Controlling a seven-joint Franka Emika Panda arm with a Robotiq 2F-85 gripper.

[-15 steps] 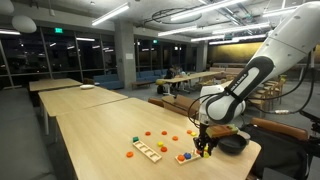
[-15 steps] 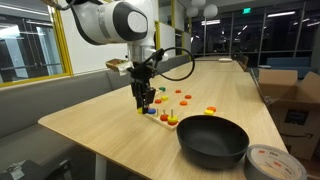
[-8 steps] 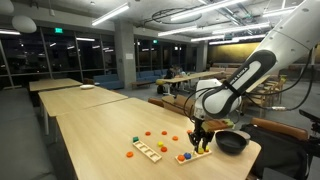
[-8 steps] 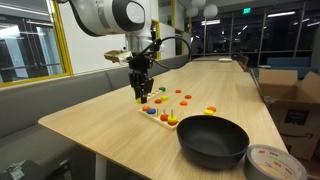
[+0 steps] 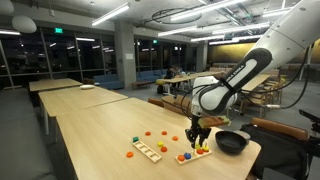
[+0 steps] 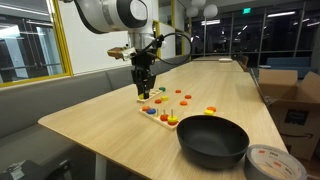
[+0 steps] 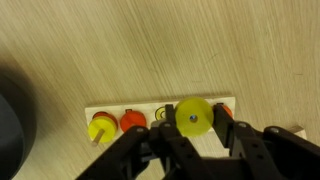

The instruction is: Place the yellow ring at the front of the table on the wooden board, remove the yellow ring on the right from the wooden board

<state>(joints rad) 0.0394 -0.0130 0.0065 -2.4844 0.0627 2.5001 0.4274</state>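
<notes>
In the wrist view my gripper (image 7: 193, 119) is shut on a yellow ring (image 7: 193, 116) and holds it above the wooden board (image 7: 150, 104). On the board sit another yellow ring (image 7: 101, 128) at its left end and a red ring (image 7: 133, 123) beside it. A further red piece is partly hidden behind my right finger. In both exterior views the gripper (image 5: 197, 140) (image 6: 144, 92) hangs a little above the peg board (image 5: 193, 155) (image 6: 160, 112), which carries several coloured rings.
A black bowl (image 5: 232, 141) (image 6: 212, 138) stands close beside the board and shows at the wrist view's left edge (image 7: 8, 120). A second wooden board (image 5: 147, 151) and loose orange rings (image 5: 147, 133) (image 6: 210, 110) lie nearby. A roll of tape (image 6: 278, 160) sits at the table corner.
My gripper has risen from the peg board with the yellow ring held between its fingers, and has drifted slightly sideways above it.
</notes>
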